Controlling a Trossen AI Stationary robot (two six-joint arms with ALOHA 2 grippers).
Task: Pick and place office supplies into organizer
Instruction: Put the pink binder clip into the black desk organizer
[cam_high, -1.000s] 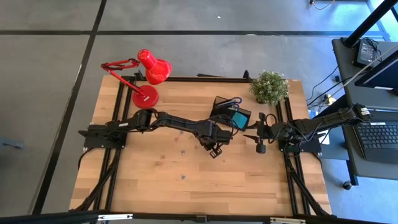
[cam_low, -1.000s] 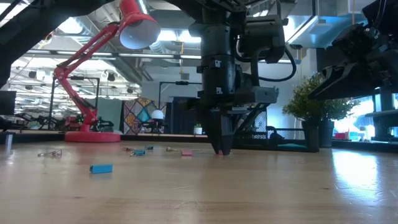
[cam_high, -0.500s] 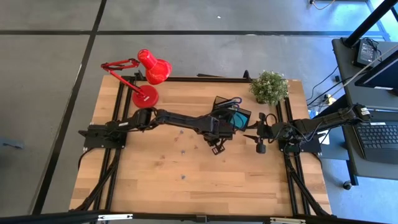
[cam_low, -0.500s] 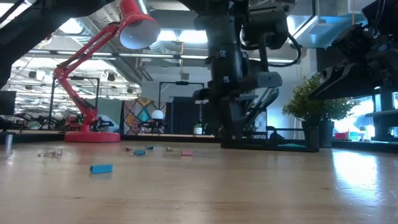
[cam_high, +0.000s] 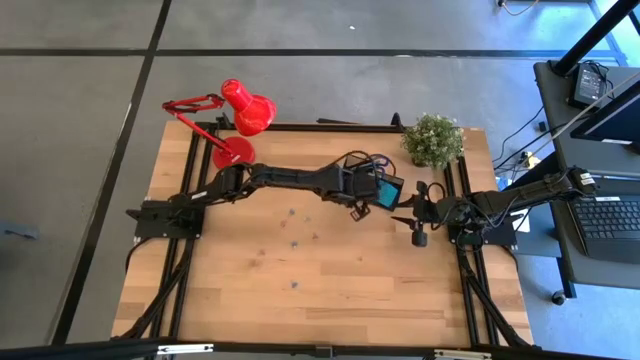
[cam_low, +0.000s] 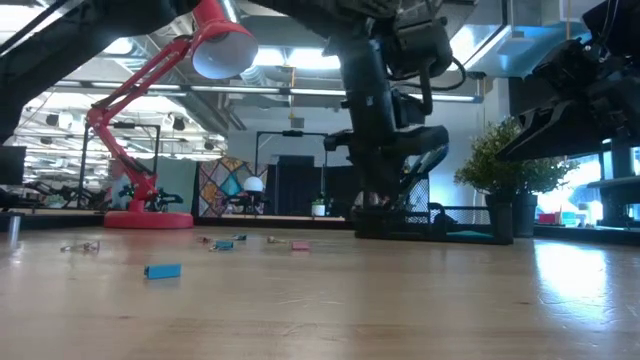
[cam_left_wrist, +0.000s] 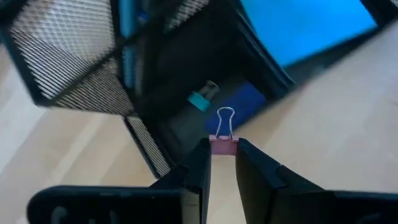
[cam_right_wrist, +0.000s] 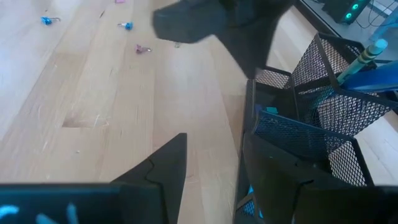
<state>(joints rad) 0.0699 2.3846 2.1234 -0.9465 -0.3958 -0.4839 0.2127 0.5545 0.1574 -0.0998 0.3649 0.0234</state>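
Observation:
My left gripper (cam_left_wrist: 222, 160) is shut on a small pink binder clip (cam_left_wrist: 222, 142) and hangs just above the table at the near side of the black mesh organizer (cam_left_wrist: 74, 62). In the high view the left gripper (cam_high: 357, 207) is next to the organizer (cam_high: 368, 178), which holds a teal sticky-note pad (cam_high: 386, 193). In the organizer's low tray lies a blue-and-teal bit (cam_left_wrist: 200, 101). My right gripper (cam_right_wrist: 211, 168) waits open at the table's right, near the organizer (cam_right_wrist: 311, 106). Loose small clips (cam_right_wrist: 126, 25) lie flat on the wood. My left gripper pinches the pink body of the binder clip (cam_left_wrist: 222, 145) between its two fingertips. The clip's wire loop (cam_left_wrist: 225, 117) sticks out past the fingertips toward the organizer. The fingers slant steeply downward, and the clip is lifted clear of the table.
A red desk lamp (cam_high: 240, 120) stands at the far left and a potted plant (cam_high: 433, 140) at the far right corner. Small bits (cam_high: 290, 225) dot the table's middle, and a blue piece (cam_low: 162, 270) lies nearer the front. The near half is bare wood.
My left gripper has risen from the table and swung toward the far edge and the organizer, tipping and turning as it went. The pink clip has gone with it, lifted clear of the wood. The gap between its fingers looks the same.

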